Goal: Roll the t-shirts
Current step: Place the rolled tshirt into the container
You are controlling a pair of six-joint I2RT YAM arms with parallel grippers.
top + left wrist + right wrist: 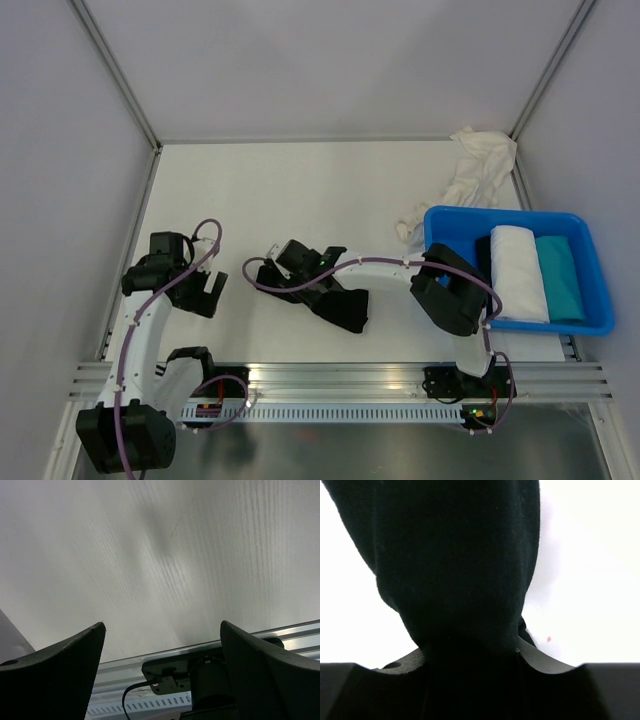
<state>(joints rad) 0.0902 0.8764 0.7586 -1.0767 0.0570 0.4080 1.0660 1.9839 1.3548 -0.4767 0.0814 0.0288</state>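
Observation:
A black t-shirt [345, 305], bunched into a long bundle, lies on the white table [300, 190] near the middle front. My right gripper [316, 284] is down on its middle. In the right wrist view the black cloth [455, 555] fills the space between the jaws and is pinched narrow where my right gripper [470, 655] holds it. My left gripper [205, 287] hovers at the left, apart from the cloth. Its fingers [60, 672] stand wide over bare table, with nothing inside my left gripper [162, 624].
A blue tub [600, 290] at the right holds a rolled cream-white t-shirt [520, 272] and a rolled teal one [560, 280]. A crumpled cream-white t-shirt [475, 175] lies behind the tub by the back right corner. An aluminium rail [340, 380] runs along the front edge.

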